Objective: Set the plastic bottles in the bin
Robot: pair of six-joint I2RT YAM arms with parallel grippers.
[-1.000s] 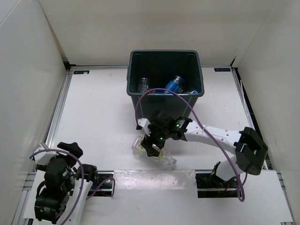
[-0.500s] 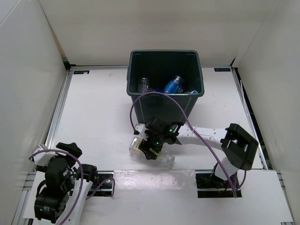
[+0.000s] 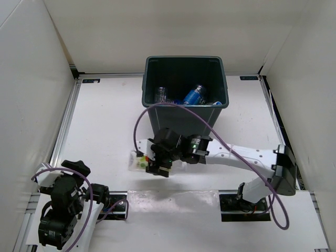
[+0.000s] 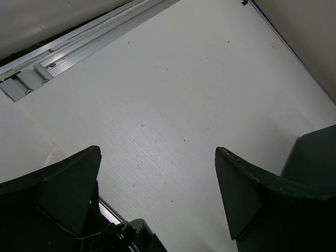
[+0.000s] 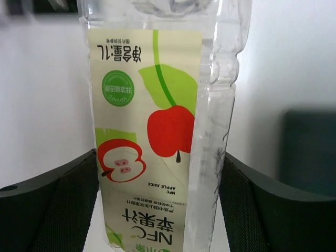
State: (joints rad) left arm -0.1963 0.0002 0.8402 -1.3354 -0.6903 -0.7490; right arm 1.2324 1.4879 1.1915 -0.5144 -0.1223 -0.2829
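Bottles (image 3: 194, 95) in the bin (image 3: 184, 59) number three; one fruit-labelled bottle (image 5: 152, 105) sits clamped in right pincer (image 5: 161, 173); left pincer (image 4: 157, 152) gapes apart.

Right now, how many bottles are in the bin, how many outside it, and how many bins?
Bottles in the bin: 2 plain to see, clear bottle and blue-labelled bottle; a blue bit beside them may be a third
Bottles outside: 1, the apple juice bottle in the right claw
Bins: 1
Total: 4
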